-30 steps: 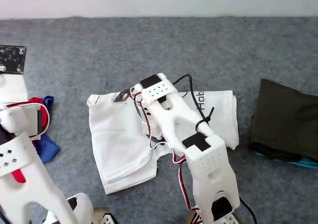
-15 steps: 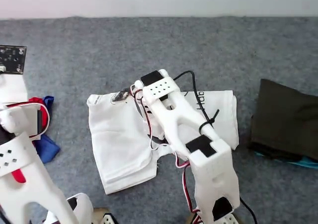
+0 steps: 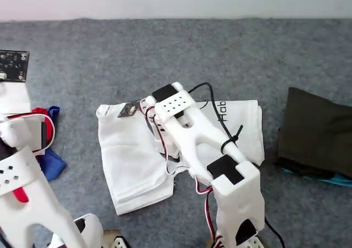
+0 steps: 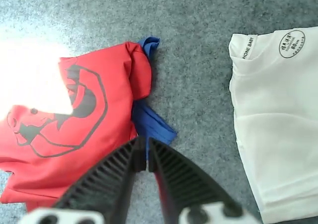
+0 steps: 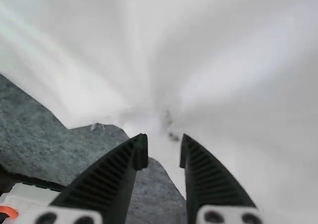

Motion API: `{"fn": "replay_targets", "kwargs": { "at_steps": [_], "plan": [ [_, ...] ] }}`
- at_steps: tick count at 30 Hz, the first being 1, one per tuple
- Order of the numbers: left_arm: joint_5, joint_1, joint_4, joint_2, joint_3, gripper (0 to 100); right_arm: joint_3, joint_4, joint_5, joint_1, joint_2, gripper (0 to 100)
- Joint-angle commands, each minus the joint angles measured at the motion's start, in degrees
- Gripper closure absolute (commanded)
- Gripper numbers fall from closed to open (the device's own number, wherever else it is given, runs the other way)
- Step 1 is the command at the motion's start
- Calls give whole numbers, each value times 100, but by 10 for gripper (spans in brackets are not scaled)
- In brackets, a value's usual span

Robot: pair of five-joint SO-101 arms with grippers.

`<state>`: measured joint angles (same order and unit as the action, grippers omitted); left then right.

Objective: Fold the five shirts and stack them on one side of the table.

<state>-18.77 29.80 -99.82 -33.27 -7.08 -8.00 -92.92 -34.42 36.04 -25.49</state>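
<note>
A white shirt point(image 3: 132, 165) lies partly folded in the middle of the grey carpet. My right gripper point(image 3: 129, 109) is near the middle of its near edge. In the right wrist view its fingers point(image 5: 164, 140) stand a narrow gap apart, with the white shirt point(image 5: 198, 50) bunched and creased at their tips. My left gripper point(image 4: 146, 147) is shut and holds nothing, above a red printed shirt point(image 4: 64, 119) that lies on a blue shirt point(image 4: 151, 124). The white shirt's labelled collar point(image 4: 278, 50) lies beside them.
A folded dark shirt point(image 3: 316, 130) rests on a teal one point(image 3: 338, 179) at the right edge. The blue shirt point(image 3: 52, 164) pokes out beside the left arm point(image 3: 22, 204) at the near left. Bare carpet point(image 3: 181, 50) stretches across the far side.
The right gripper has risen slightly and opened a little. The left arm and the shirts have stayed put.
</note>
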Motion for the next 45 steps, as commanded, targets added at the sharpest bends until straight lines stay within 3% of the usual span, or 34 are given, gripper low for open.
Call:
{"fn": "replay_targets", "kwargs": {
  "at_steps": [1,13,19,45],
  "plan": [
    [53,18,-53,-123,-101,983,-97,110,70,207,338,831],
    [53,26,-53,-132,-163,983,-123,646,53,426,-365,838],
    [53,26,-53,-132,-163,983,-123,752,26,426,-391,954],
    [53,26,-53,-132,-163,983,-62,-673,-334,637,57,987]
  ]
}}
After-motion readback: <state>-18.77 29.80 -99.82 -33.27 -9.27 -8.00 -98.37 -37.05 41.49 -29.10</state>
